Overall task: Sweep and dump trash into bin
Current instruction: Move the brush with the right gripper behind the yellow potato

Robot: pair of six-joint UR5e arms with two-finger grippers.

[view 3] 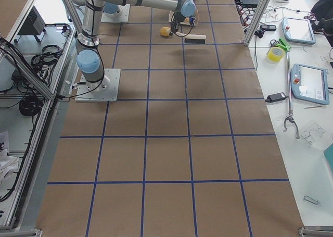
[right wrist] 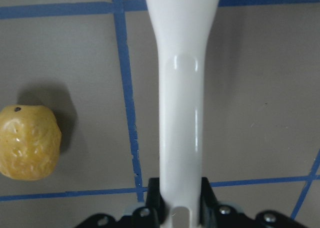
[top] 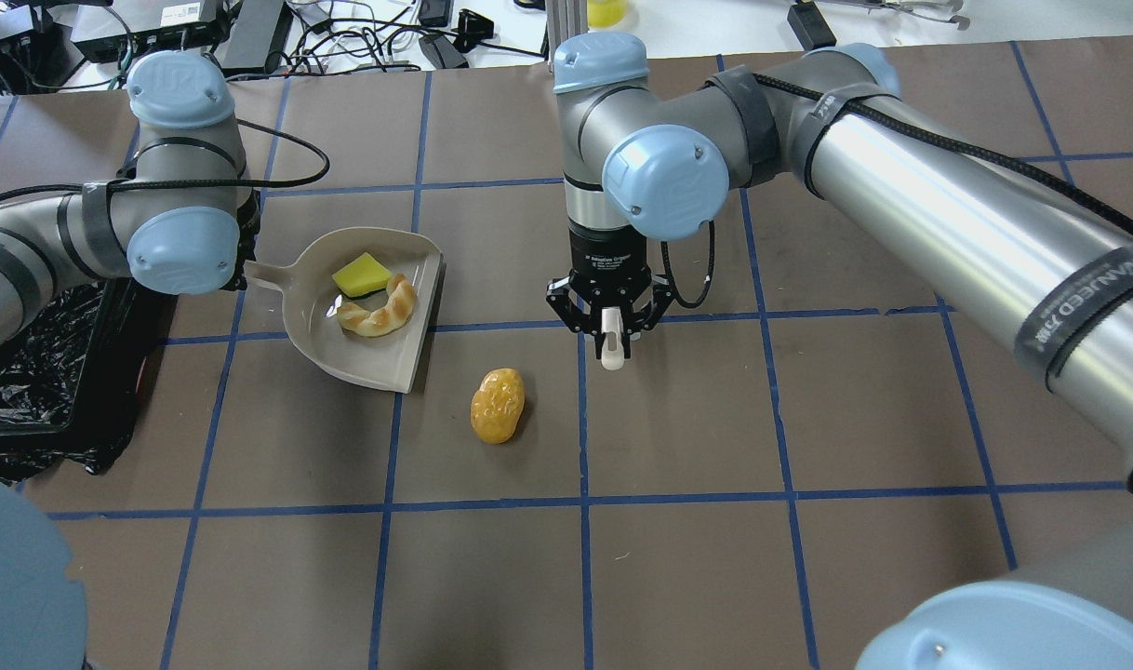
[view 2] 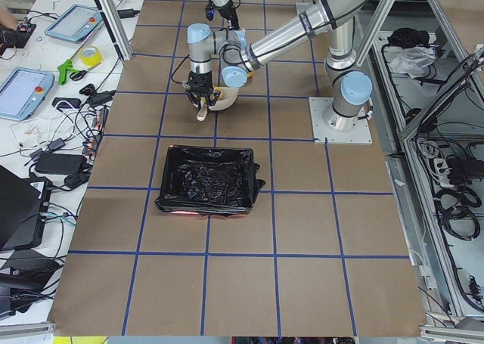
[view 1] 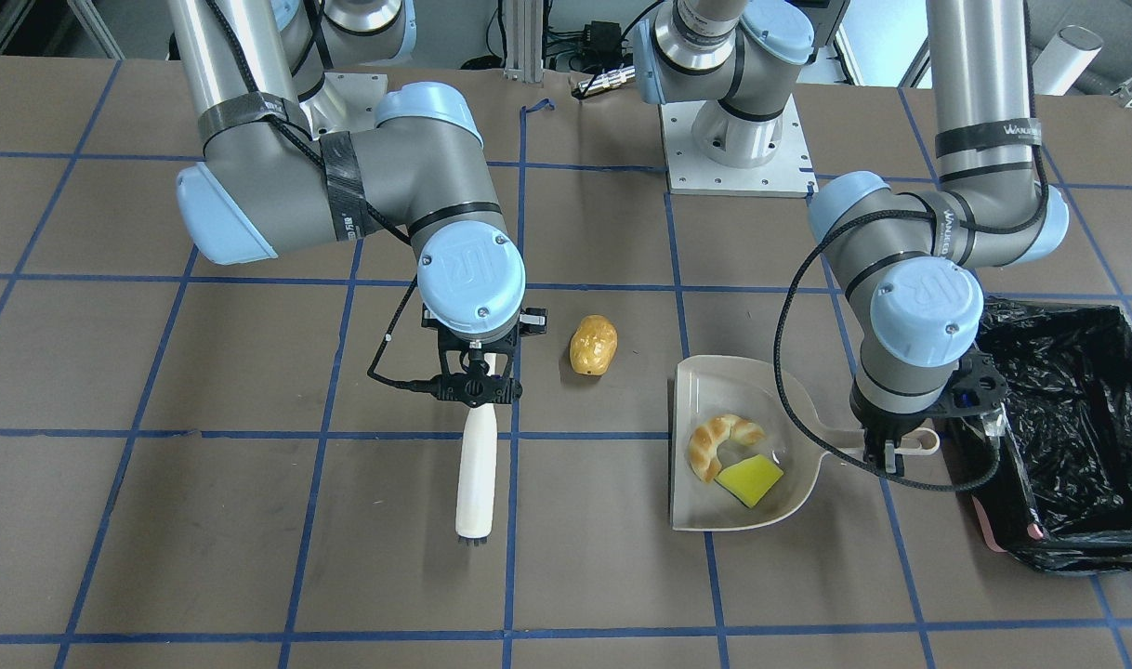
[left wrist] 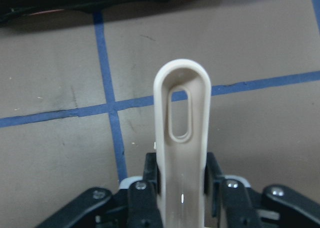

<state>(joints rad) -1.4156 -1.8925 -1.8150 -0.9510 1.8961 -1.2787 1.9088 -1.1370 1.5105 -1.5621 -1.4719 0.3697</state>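
1. While my left claw (view 1: pixel 891 452) is pinched tight on the looped handle of the beige plastic dustpan (view 1: pixel 715 390), the pan is held up above the brown paper-covered table (view 1: pixel 250 520) with its blue tape grid.
2. In the pan are the curved tan croissant-shaped piece (view 1: pixel 719 441) and the yellow-green sponge wedge (view 1: pixel 750 479), touching each other.
3. The glossy golden-brown potato-like lump (view 1: pixel 593 345) lies on the table outside the pan. It is near the pan's straight open edge but apart from it, between the pan and my brush.
4. My right claw (view 1: pixel 476 388) is clamped on the handle of the cream-white plastic hand brush (view 1: pixel 478 474), bristle end pointing away from my base. I can't tell if the bristles touch the table.
5. The rectangular bin lined with a crinkly black plastic bag (view 1: pixel 1086 372) stands just beside my left claw, on the side away from the pan. A pinkish rim shows at one corner.
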